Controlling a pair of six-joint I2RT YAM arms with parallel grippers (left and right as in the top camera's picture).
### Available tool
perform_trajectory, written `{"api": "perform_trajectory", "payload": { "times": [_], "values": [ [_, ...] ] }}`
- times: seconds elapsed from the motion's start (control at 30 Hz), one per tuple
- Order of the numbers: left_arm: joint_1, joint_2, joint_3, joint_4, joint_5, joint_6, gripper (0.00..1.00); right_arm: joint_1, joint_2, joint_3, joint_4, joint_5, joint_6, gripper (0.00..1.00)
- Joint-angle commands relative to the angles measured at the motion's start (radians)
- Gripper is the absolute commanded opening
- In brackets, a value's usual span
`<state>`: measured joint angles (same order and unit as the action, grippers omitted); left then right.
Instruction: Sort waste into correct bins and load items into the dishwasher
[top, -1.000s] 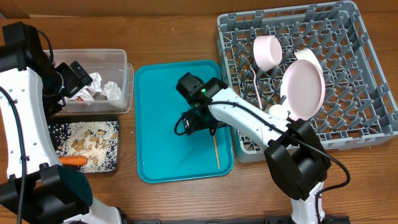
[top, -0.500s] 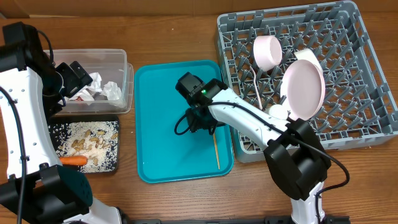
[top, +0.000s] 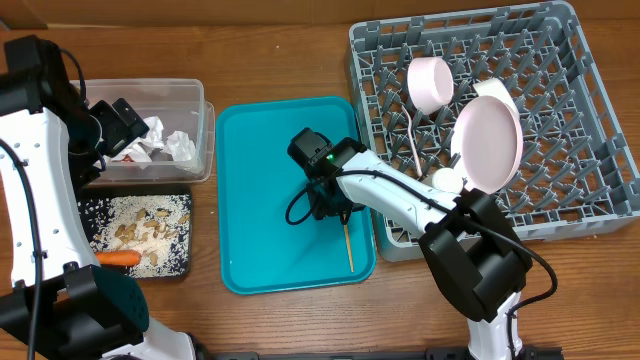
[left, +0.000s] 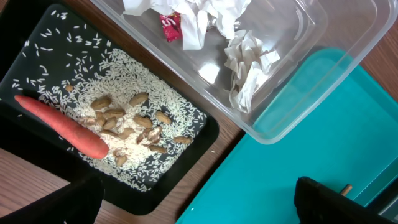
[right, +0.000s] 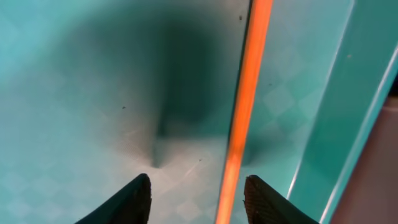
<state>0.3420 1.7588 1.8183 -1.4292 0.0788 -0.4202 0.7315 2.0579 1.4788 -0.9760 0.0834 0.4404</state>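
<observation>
The thin wooden stick (top: 347, 245) lies on the teal tray (top: 255, 170) near its right rim. My right gripper (top: 326, 207) is low over the stick's far end. In the right wrist view the stick (right: 249, 93) runs between the fingertips, close to the right one, with gaps on both sides; the right gripper (right: 200, 196) is half open and closing. My left gripper (top: 120, 122) hovers open over the clear tub (top: 206, 130), holding nothing. The tub holds napkins (left: 245, 62) and a red wrapper (left: 170, 26). The black tray (left: 205, 134) holds a carrot (left: 62, 126) and food scraps (left: 127, 124).
The grey dish rack (top: 580, 120) at the right holds a pink plate (top: 490, 140), a bowl (top: 430, 82), a fork (top: 413, 140) and a small cup (top: 447, 180). The teal tray's raised rim (right: 348, 124) is close to the right of the stick.
My right gripper has shifted slightly toward the front right of the teal tray and its jaws have narrowed around the stick. The left arm has not moved.
</observation>
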Motion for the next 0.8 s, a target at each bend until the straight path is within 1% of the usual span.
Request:
{"api": "perform_trajectory", "payload": {
  "times": [0.0,0.1,0.17,0.37,0.57,0.77],
  "values": [
    [-0.004,-0.003,-0.005,-0.002,0.011,-0.014,1.00,-0.008,-0.036,-0.006,0.010,0.044,0.001,0.50],
    [-0.004,-0.003,-0.005,-0.002,0.011,-0.014,1.00,-0.008,-0.036,-0.006,0.011,0.051,0.001,0.45],
    [-0.004,-0.003,-0.005,-0.002,0.011,-0.014,1.00,-0.008,-0.036,-0.007,0.011,0.051,0.000,0.44],
    [-0.004,-0.003,-0.005,-0.002,0.011,-0.014,1.00,-0.008,-0.036,-0.008,0.015,0.059,0.001,0.44],
    [-0.004,-0.003,-0.005,-0.002,0.011,-0.014,1.00,-0.008,-0.036,-0.060,0.079,0.058,0.001,0.45],
    [-0.004,-0.003,-0.005,-0.002,0.011,-0.014,1.00,-0.008,-0.036,-0.068,0.085,0.055,0.004,0.45]
  ]
}}
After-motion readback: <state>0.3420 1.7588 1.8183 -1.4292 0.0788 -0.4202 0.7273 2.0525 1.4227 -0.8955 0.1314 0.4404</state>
